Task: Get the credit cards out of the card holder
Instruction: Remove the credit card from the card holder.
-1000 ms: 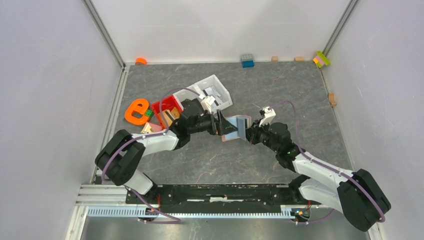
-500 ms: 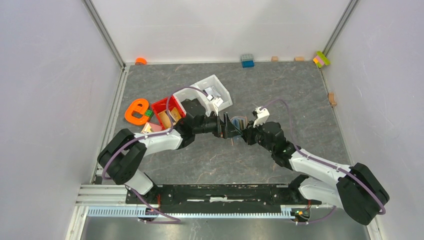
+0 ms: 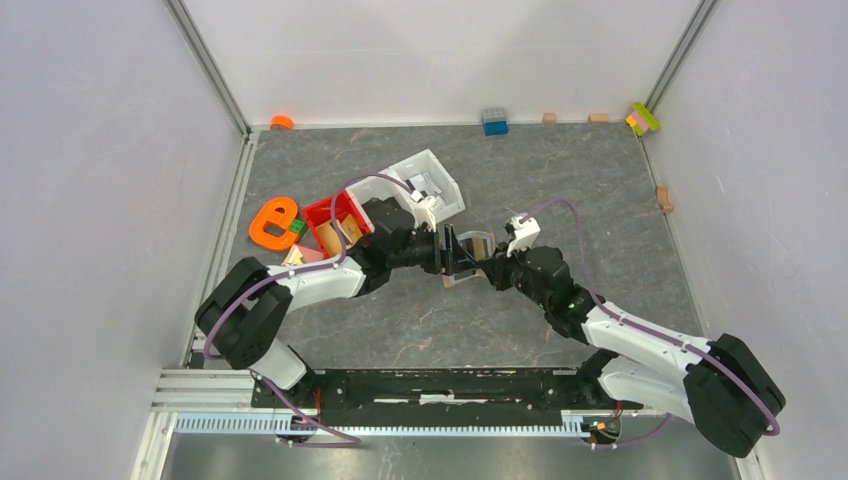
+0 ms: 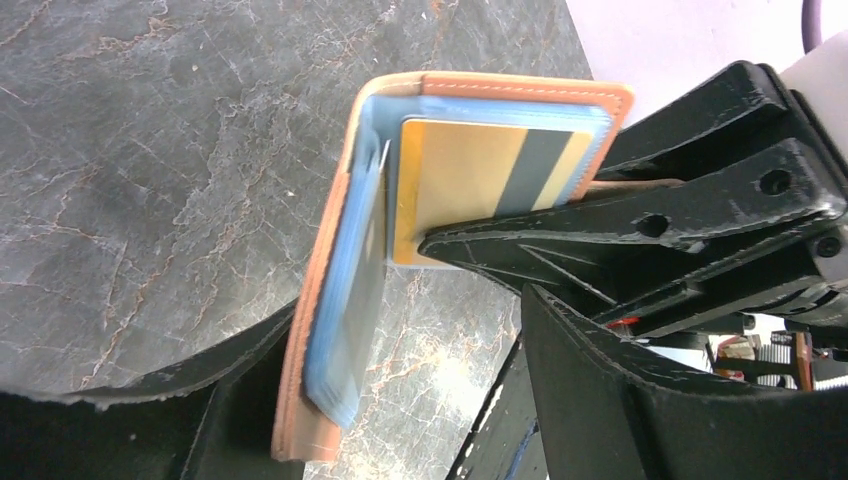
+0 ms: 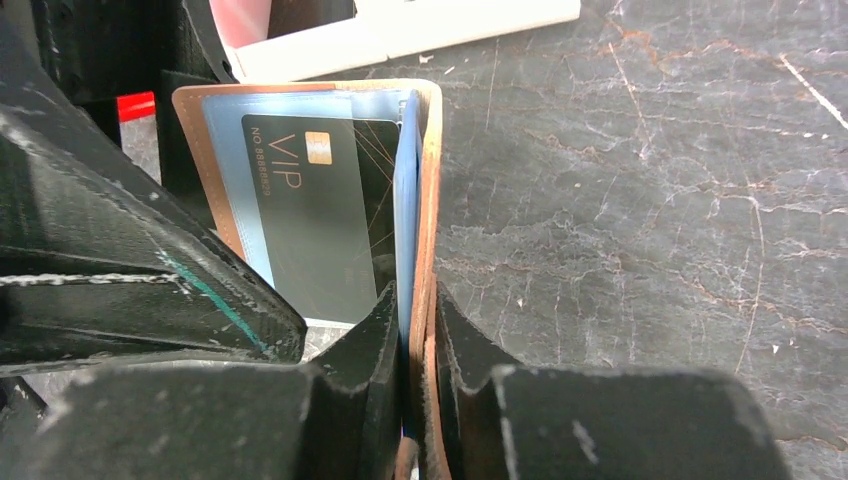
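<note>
The right gripper (image 5: 415,305) clamps one flap of the open card holder (image 5: 215,130); the left gripper (image 4: 405,320), half-wide, straddles the other. Next, it probably needs to pinch the dark card (image 5: 320,220) alone.

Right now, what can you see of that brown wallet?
The card holder is a tan, leather-looking wallet with stitched edges and pale blue lining, held open like a book above the table. One flap holds a gold card with a dark stripe, the other a dark VIP card. The right end effector clamps the gold card's flap; the open left end effector straddles the other.
</note>
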Robot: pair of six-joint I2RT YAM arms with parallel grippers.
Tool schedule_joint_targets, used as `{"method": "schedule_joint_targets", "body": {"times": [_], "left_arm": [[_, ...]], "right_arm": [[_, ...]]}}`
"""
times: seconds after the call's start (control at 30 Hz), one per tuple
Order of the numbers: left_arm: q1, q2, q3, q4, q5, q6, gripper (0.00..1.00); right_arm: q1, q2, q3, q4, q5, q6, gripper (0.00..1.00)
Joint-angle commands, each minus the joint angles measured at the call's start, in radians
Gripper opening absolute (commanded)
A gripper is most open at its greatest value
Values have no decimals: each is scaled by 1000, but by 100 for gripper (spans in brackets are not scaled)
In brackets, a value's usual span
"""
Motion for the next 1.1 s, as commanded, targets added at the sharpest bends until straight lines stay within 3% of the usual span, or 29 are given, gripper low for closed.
{"method": "schedule_joint_targets", "body": {"times": [0.0,0.2,0.5,0.73,0.9,1.03,1.07], "left_arm": [[5,-8,30,-7,-24,32,74],[60,-15,-8,101,85,-32,66],[83,-37,-30,153,128,-47,48],[99,-30,-43,185,144,-64,11],[110,-36,-45,177,140,-69,6],[117,-44,-47,155,122,-70,5],[117,-43,-46,146,114,-70,5]], "right_arm": [[5,-47,5,57,53,-10,0],[4,-94,-9,39,119,10,0],[1,-128,-15,61,74,-5,0],[-2,-113,-9,65,43,-3,0],[-7,-117,3,11,131,8,14],[-12,-109,42,-104,290,46,18],[-13,-110,51,-132,328,57,27]]}}
